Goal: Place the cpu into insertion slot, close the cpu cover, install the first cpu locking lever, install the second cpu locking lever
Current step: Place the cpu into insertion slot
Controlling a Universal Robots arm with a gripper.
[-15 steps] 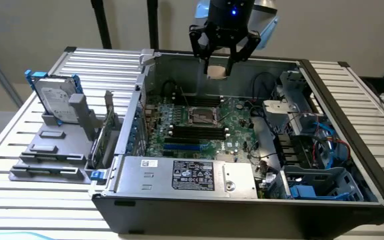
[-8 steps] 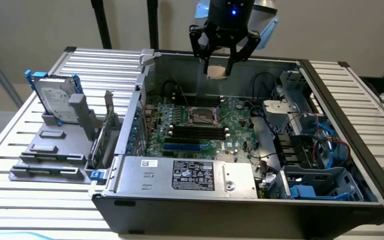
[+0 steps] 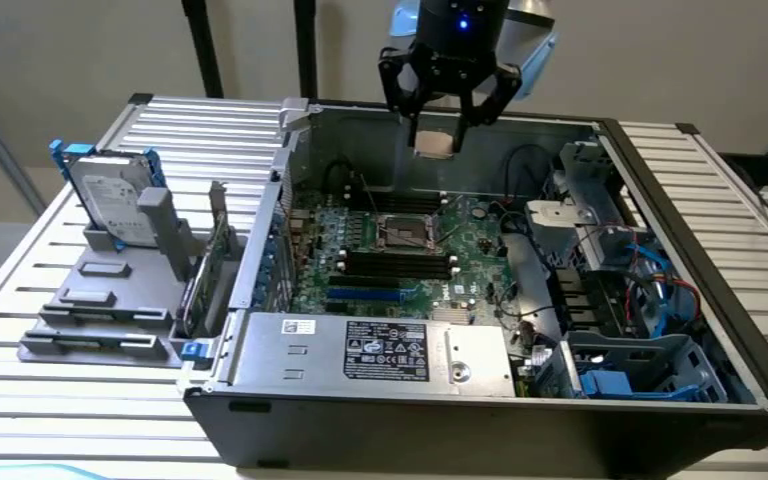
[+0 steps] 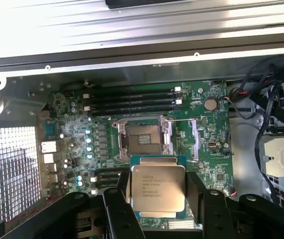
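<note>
Hand (image 3: 440, 128) clamped on cpu (image 3: 435, 141), high above insertion slot (image 3: 407, 232); wrist view adds chip lettering.

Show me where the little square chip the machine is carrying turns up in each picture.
Exterior view: the cpu is high in the picture, gripped between the jaws above the green board.
Wrist view: the cpu is close to the camera, between the jaws.
Shared landmark: the insertion slot, the square socket in the middle of the green board.
</note>
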